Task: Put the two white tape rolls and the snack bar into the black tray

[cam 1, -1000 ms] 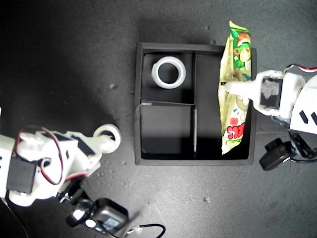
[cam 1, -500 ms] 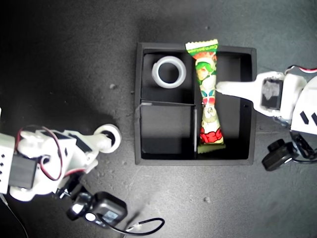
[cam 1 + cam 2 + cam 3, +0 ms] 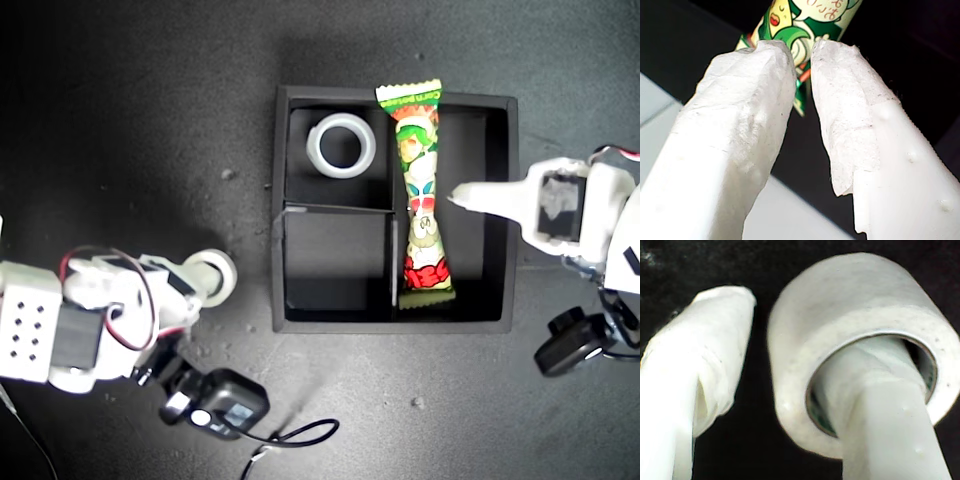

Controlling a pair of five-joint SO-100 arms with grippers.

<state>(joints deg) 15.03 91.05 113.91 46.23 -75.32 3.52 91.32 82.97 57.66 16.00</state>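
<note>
The snack bar is seen lying lengthwise in the long compartment of the black tray, against the divider, its upper crimped end overhanging the far wall in the exterior view. My first gripper is positioned just beside the bar on the exterior view's right; its fingers are parted, nothing is held between them, and the wrapper is seen beyond the tips. One white tape roll rests in a small compartment. The other white tape roll is outside the tray, at the exterior view's left. It is threaded on one finger of my second gripper; the other finger stands clear outside the roll, so no clamping is shown.
</note>
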